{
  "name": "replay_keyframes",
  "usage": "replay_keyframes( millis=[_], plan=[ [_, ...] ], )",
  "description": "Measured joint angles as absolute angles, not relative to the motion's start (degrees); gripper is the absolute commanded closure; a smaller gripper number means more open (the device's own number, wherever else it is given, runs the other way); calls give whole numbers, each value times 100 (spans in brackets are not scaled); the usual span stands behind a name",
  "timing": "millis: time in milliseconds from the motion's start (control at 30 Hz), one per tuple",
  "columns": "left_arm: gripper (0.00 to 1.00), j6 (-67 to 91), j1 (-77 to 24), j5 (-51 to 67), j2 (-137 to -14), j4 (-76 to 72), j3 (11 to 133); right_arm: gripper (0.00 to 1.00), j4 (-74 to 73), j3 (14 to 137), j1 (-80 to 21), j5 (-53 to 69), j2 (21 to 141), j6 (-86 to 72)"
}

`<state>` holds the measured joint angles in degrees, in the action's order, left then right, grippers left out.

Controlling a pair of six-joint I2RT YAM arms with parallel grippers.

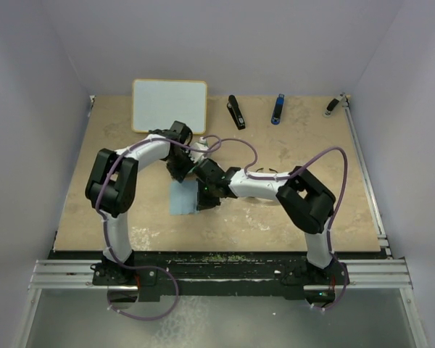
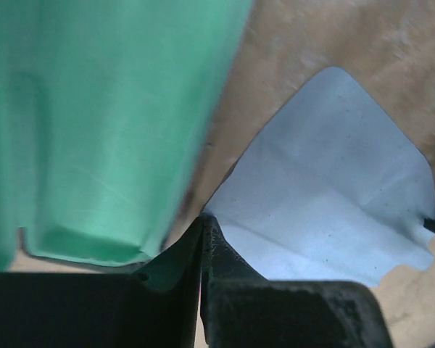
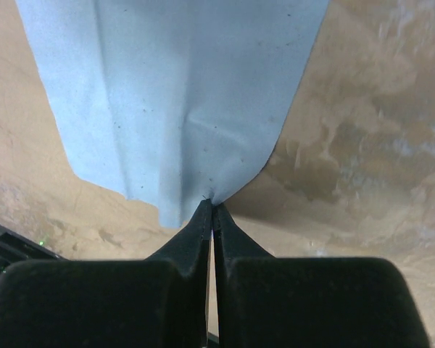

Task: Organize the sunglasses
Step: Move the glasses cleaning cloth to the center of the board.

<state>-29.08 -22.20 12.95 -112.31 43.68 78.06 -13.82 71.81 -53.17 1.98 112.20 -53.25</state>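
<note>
The sunglasses show only in part, behind my right arm in the top external view. A light-blue cloth (image 1: 180,201) lies at the table's middle, between both grippers. My left gripper (image 1: 179,172) is shut, and in the left wrist view its tips (image 2: 203,221) meet on a corner of the cloth (image 2: 326,196). My right gripper (image 1: 203,196) is shut, and in the right wrist view its tips (image 3: 212,208) pinch the cloth's near edge (image 3: 181,94), which puckers and lifts there. A blurred green surface (image 2: 94,123) fills the left of the left wrist view; I cannot tell what it is.
A white board (image 1: 170,105) lies at the back left. A black object (image 1: 235,112), a blue object (image 1: 277,109) and a small dark one (image 1: 332,106) lie along the back edge. The two arms cross close together at the centre.
</note>
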Motion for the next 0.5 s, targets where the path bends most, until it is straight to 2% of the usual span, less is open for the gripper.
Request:
replay_keyframes(
  millis=[300,500],
  plan=[
    [96,-2766,-2217,987,-11148,4244,8119,100,-1369,7387,-5245,183,11365,-5183],
    [84,-2495,-2215,862,-10169,4397,7848,100,-1267,7240,-5258,-5,11260,-5183]
  ],
)
